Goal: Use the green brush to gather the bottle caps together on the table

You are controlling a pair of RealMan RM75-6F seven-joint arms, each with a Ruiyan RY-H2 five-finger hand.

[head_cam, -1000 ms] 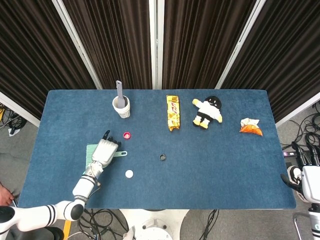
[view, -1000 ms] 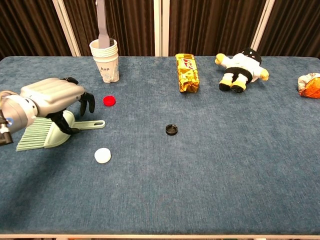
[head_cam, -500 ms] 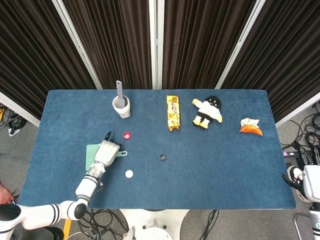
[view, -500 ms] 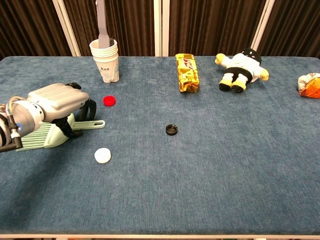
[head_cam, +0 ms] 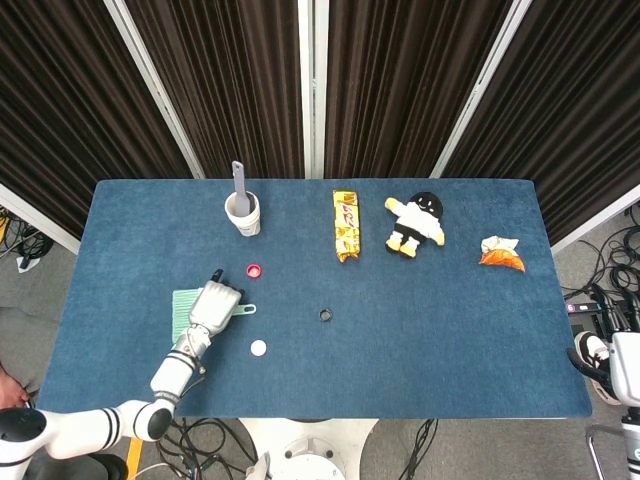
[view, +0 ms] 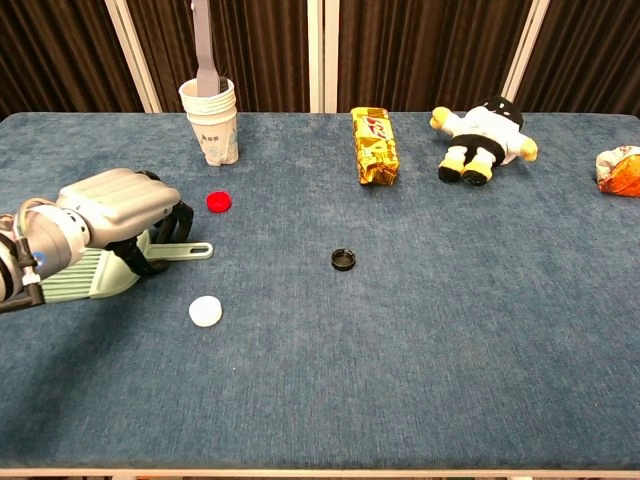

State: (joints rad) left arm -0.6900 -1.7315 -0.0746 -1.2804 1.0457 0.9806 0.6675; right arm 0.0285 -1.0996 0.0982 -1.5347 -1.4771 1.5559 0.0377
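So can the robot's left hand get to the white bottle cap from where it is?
Probably yes. The left hand is closing on the green brush, and the white cap lies close by on bare table with nothing between them.

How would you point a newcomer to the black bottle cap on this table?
Start at the gold snack packet lying at the back middle of the blue table, then come toward the front edge. The black cap sits alone on bare cloth there. Unlike the red cap and white cap further left, it is a dark open ring.
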